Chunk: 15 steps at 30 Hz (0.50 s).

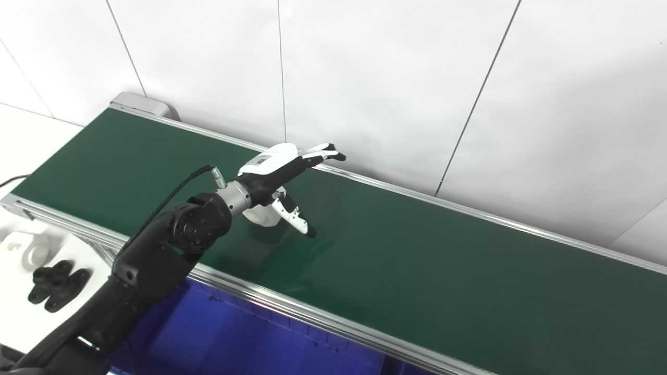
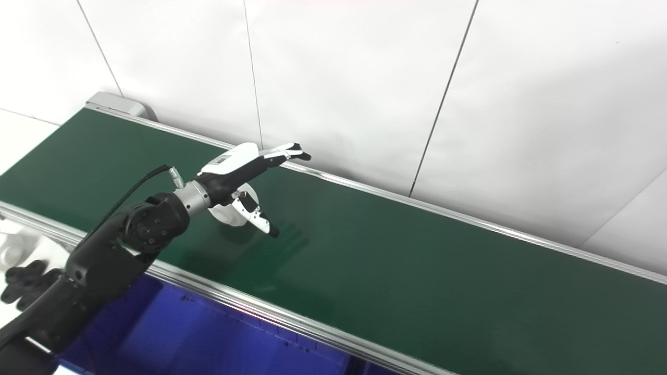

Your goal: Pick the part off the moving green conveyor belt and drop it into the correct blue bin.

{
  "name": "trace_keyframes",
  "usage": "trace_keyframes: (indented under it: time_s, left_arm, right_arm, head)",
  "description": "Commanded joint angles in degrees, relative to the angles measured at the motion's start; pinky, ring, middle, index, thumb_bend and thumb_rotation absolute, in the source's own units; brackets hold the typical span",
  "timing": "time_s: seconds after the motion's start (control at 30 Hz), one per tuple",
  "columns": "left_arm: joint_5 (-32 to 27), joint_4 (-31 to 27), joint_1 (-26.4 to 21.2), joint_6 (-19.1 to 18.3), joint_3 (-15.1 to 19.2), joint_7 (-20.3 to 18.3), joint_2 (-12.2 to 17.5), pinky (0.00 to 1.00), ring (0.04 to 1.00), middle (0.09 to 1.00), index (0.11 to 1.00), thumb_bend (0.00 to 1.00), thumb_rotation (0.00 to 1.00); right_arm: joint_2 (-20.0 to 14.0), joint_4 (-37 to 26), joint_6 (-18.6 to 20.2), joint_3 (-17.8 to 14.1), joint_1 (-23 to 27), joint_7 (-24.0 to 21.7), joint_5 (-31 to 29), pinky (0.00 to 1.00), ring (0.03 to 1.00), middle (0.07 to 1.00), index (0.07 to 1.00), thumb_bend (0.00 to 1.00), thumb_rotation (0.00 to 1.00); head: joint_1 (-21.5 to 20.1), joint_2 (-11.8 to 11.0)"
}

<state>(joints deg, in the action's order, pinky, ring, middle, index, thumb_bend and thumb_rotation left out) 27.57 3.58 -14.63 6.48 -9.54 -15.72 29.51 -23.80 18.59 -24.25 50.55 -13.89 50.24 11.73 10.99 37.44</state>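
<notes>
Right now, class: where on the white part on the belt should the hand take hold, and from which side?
Probably from above, across its rounded rim. The white part lies flat on the green belt, mostly hidden beneath the open left hand, whose thumb and fingers already straddle it.

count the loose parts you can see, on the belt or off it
3. A white part lies on the green belt under the open left hand. A white part and a black part lie on the side table. Others may be hidden.
</notes>
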Motion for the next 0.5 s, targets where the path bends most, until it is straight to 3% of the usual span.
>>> trace_keyframes:
  time_s: [0.0, 0.13, 0.47]
  left_arm:
    - [1.8, -0.5, -2.8, 0.1, 0.0, 0.1, 2.0, 0.95, 0.962, 0.990, 0.902, 0.90, 0.10]
    - [5.9, 0.7, -3.5, -1.2, -1.4, -0.3, 2.7, 0.99, 0.974, 0.994, 0.901, 0.95, 0.08]
    - [9.6, 4.7, -3.8, -3.0, -3.2, -0.6, 2.4, 1.00, 0.981, 0.994, 0.890, 0.99, 0.06]
  right_arm:
    - [-0.5, -1.3, -2.7, -0.1, -0.3, 1.8, 0.8, 0.64, 0.729, 0.774, 0.787, 0.81, 0.42]
    - [-0.6, -1.5, -2.7, 0.2, -0.5, 2.4, 1.1, 0.64, 0.728, 0.773, 0.790, 0.81, 0.43]
    - [-0.7, -1.6, -2.7, 0.8, -0.7, 3.9, 1.9, 0.63, 0.724, 0.776, 0.792, 0.82, 0.47]
  head:
    - [0.0, 0.0]
    - [0.3, 0.3]
    - [0.5, 0.9]
